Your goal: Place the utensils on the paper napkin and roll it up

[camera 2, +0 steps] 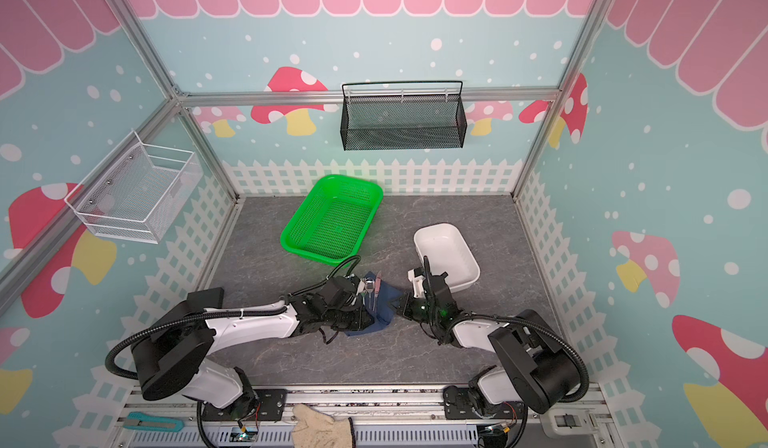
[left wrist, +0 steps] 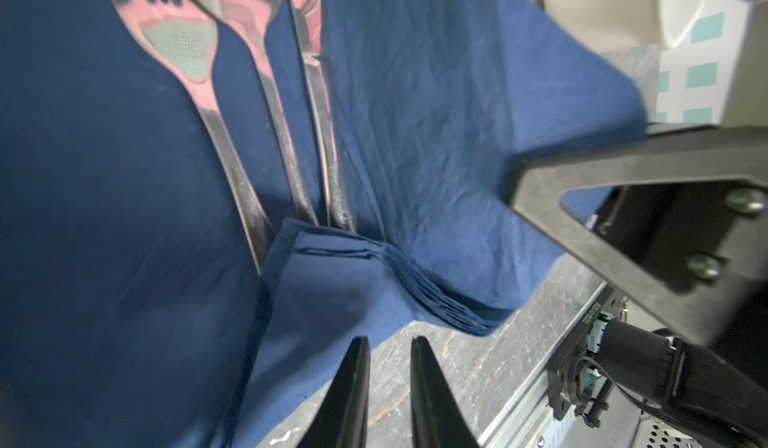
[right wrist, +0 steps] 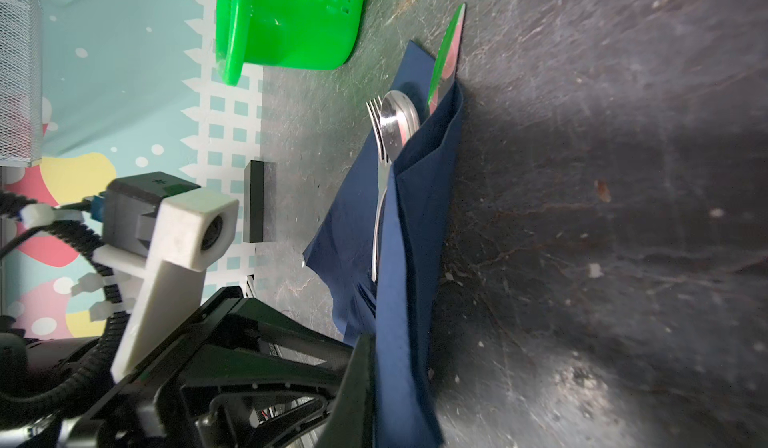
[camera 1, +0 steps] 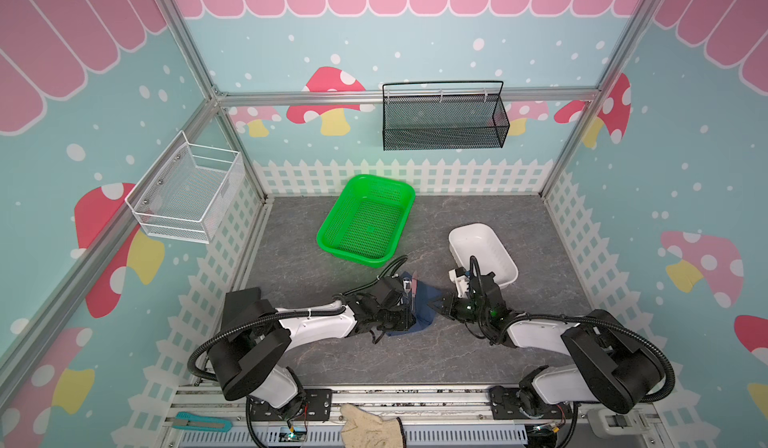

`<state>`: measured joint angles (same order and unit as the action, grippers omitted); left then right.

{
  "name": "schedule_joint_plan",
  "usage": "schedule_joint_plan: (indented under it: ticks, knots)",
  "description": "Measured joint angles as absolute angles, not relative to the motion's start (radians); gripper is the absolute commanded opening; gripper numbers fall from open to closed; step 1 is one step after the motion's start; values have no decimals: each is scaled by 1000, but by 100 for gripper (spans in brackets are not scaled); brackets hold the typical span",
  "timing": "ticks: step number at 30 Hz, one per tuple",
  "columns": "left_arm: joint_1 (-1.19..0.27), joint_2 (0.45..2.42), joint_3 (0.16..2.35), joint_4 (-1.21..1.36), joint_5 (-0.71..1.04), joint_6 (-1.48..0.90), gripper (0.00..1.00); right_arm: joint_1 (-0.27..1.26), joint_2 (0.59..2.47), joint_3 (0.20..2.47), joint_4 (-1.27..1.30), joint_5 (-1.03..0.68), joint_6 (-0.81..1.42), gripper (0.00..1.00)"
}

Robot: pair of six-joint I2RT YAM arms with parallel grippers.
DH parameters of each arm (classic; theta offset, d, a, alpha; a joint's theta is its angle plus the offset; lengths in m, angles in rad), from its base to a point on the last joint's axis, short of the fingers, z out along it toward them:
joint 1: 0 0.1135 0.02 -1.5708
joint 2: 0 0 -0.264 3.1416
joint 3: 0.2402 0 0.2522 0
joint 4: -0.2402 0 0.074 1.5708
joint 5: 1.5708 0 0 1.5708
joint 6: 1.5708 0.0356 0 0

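Observation:
The navy paper napkin lies on the grey table between my two grippers. On it lie the utensils side by side: a fork, a spoon and a knife. A folded near flap covers their handle ends. My right gripper is shut on the napkin's right edge, which stands lifted beside the knife. My left gripper hovers at the napkin's near edge. Its jaws stand a narrow gap apart with only table between them.
A green basket sits just behind the napkin and a white tub behind my right arm. A black mesh basket hangs on the back wall, a white wire basket on the left wall. A beige glove lies on the front rail.

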<state>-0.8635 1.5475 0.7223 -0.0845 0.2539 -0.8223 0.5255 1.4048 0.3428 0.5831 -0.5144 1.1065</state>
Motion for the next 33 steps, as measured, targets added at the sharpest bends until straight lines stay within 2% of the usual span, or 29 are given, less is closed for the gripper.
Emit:
schedule_joint_plan:
  ticks: [23,33]
  knots:
    - [-863,1621,720,-34,252,-834,18,638,1533,519,456,-509,1021,8]
    - [-859,1466,633,-22,186,-870,18,643,1544,536,412,-505,997,9]
